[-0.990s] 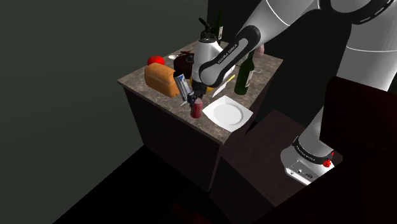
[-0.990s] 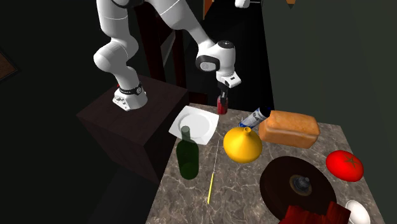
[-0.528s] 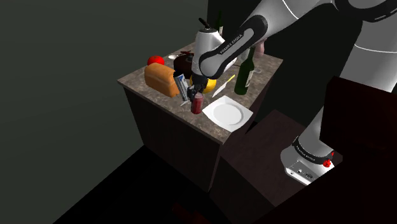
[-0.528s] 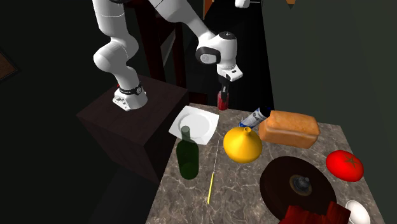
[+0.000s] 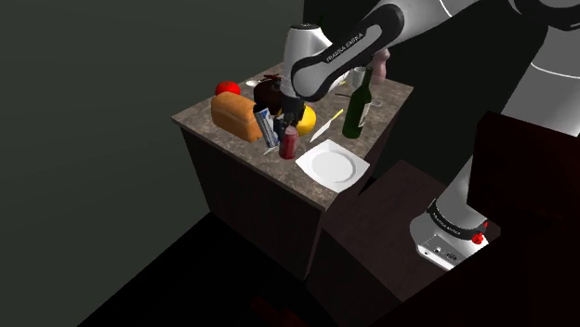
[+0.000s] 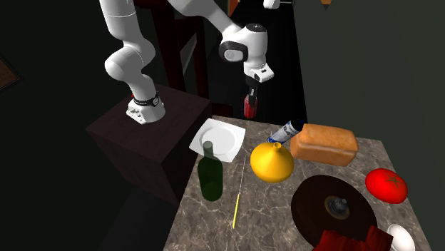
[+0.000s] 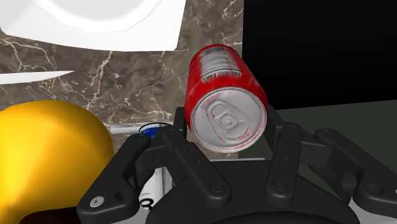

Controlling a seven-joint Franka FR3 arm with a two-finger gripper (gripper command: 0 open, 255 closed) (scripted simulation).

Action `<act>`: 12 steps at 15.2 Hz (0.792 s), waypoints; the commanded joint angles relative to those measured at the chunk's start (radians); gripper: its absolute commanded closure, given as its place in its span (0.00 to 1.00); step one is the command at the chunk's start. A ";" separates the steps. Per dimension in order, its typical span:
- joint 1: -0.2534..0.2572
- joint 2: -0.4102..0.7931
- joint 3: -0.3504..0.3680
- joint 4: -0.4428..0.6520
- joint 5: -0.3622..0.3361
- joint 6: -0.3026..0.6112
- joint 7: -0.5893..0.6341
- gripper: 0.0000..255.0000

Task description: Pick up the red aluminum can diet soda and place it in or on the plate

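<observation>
In the shoulder view you see a marbled countertop [image 5: 199, 117] in a dim room. The red can [image 5: 289, 143] is upright beside the white plate [image 5: 332, 165], and the gripper [image 5: 289, 130] is hard to make out. In the second exterior view the can hangs vertical by the counter's far edge. In the wrist view the jaws pinch the can, lid toward you, with its long axis along the fingers.

The gripper [image 5: 287, 126] seems to clasp 1 red can [image 5: 289, 144] beside the white plate [image 5: 332, 165]

Glossy metal can [image 7: 221, 95], veined stone countertop [image 7: 143, 79]
</observation>
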 commanded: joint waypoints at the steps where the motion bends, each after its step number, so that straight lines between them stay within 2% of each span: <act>1: -0.012 -0.035 -0.005 -0.029 0.014 -0.007 -0.026 1.00; 7: -0.072 -0.211 -0.055 -0.198 0.078 -0.018 -0.182 1.00; 12: -0.114 -0.349 -0.124 -0.311 0.097 -0.051 -0.306 1.00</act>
